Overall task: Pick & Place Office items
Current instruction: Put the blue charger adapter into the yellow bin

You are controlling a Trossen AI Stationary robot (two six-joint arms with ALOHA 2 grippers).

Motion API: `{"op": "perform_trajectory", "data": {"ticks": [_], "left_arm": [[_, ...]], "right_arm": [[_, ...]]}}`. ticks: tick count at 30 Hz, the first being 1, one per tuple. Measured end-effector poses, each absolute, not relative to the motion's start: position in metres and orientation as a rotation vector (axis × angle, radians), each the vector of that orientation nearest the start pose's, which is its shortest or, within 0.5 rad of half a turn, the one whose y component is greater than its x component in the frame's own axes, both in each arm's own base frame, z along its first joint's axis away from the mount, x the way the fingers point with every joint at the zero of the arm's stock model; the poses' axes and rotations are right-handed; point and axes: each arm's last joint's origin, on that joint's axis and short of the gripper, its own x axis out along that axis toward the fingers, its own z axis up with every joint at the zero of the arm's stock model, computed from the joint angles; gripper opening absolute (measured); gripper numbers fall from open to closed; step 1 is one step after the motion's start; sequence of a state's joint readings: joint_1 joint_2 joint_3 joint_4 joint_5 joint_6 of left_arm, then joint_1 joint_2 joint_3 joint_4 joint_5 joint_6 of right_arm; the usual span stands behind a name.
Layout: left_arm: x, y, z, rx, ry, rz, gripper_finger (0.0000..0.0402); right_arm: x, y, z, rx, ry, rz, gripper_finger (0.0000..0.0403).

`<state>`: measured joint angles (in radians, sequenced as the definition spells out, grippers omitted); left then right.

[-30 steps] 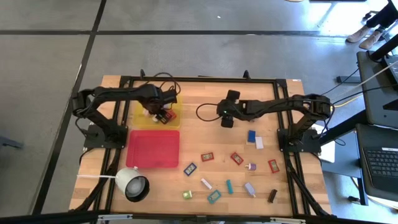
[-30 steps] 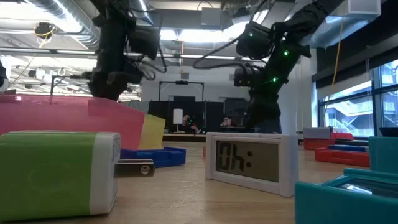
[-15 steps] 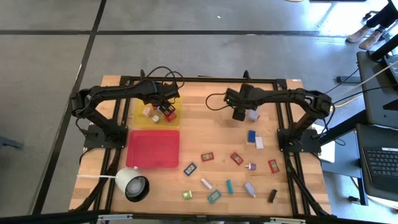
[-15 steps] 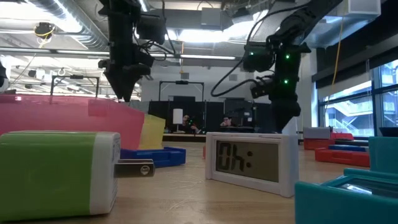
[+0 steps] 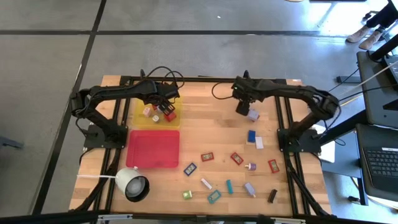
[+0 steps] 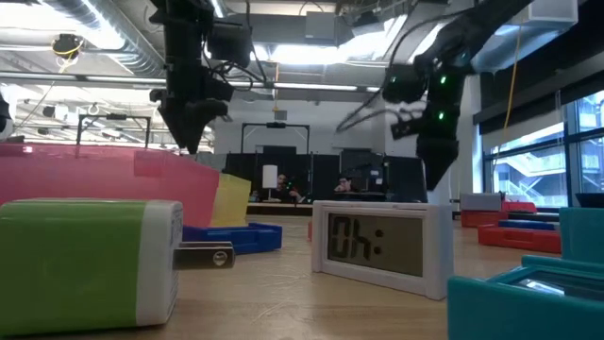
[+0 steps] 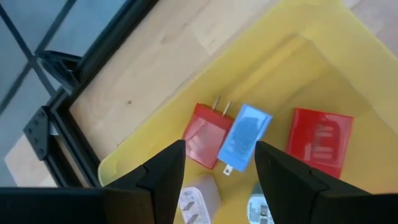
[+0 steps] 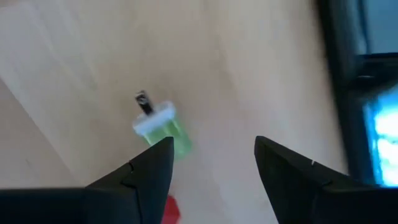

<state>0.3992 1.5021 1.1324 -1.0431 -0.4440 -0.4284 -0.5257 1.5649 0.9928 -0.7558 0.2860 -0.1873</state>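
Observation:
My left gripper (image 5: 163, 108) hangs open over the yellow tray (image 5: 140, 119) at the table's far left. Below it in the left wrist view (image 7: 219, 147) lie a red plug block (image 7: 205, 135), a blue one (image 7: 245, 137), a flat red piece (image 7: 319, 140) and white bits. My right gripper (image 5: 243, 106) is open near the far edge, beside a purple piece (image 5: 252, 114). Its wrist view (image 8: 213, 142) shows a green-and-white piece (image 8: 159, 129) lying on the wood. More office items (image 5: 237, 158) lie scattered across the near right of the table.
A red tray (image 5: 152, 148) sits nearer than the yellow one, with a white corded cup (image 5: 132, 184) at the near left. The black frame rail (image 5: 205, 79) runs along the far edge. In the low view a green block (image 6: 90, 260) and a small display (image 6: 377, 246) stand close.
My right gripper has swung from the table's middle toward the far edge and to the right, ending beside the purple piece. My left gripper rose a little over the yellow tray early on, then stayed still.

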Motion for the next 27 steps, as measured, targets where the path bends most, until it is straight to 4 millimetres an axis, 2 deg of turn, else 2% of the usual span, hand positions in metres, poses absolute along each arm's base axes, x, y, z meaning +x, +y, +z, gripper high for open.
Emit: {"op": "perform_trajectory", "data": {"ticks": [5, 8, 12, 16, 21, 27], "left_arm": [[0.241, 0.116, 0.242, -0.272, 1.275, 1.007, 0.019], [0.241, 0.115, 0.242, -0.256, 1.271, 1.02, 0.019], [0.24, 0.112, 0.237, -0.232, 1.292, 1.023, 0.0191], [0.241, 0.109, 0.236, -0.203, 1.302, 0.999, 0.0189], [0.244, 0.112, 0.237, -0.168, 1.265, 1.008, 0.0191], [0.247, 0.113, 0.238, -0.174, 1.22, 1.013, 0.0189]], "right_arm": [[0.222, -0.137, 0.232, 0.061, 1.243, -0.632, 0.0226], [0.207, -0.132, 0.243, 0.16, 1.178, -0.682, 0.0226], [0.183, -0.117, 0.231, 0.302, 1.185, -0.738, 0.0226], [0.169, -0.1, 0.219, 0.444, 1.171, -0.661, 0.0226], [0.167, -0.093, 0.221, 0.508, 1.139, -0.574, 0.0232], [0.168, -0.096, 0.216, 0.442, 1.186, -0.604, 0.0282]]}}
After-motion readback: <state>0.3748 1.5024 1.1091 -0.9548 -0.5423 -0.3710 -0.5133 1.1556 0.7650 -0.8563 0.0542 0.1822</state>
